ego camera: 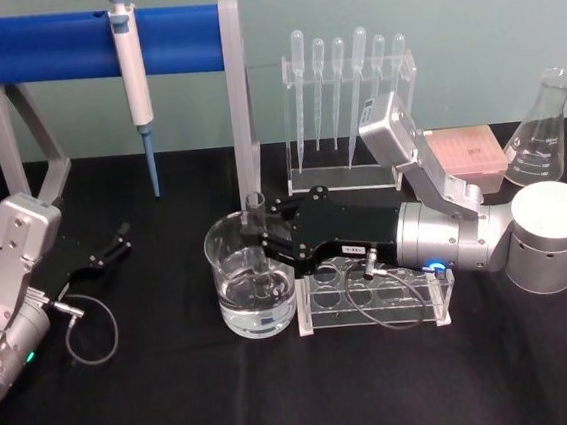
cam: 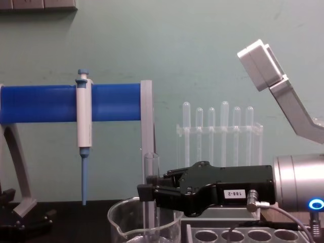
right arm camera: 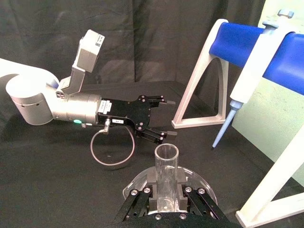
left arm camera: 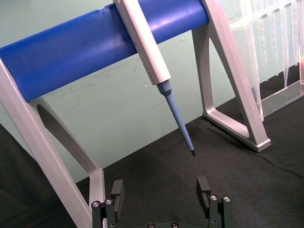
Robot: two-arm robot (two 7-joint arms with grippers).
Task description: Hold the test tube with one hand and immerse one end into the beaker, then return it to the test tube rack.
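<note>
Test tube [ego camera: 255,212] stands upright in your right gripper [ego camera: 263,232], whose two black fingers pinch it from both sides a little below its open rim. You can see its lower part inside the beaker [ego camera: 219,269], below the spouted rim; the beaker holds clear liquid at the bottom, but you cannot tell whether the tube's tip reaches it. From the chest, the tube [cam: 151,172] rises straight above the beaker [cam: 119,223], with the gripper [cam: 144,192] reaching in from the right. The beaker sits just beside the left end of the test tube rack [ego camera: 372,299], and your right wrist hangs over that rack. Your left gripper [ego camera: 116,244] rests low over the black tabletop [ego camera: 181,403] well to the left, fingers spread and holding nothing, in front of the blue-and-white pipette [ego camera: 134,86] hanging on its stand.
</note>
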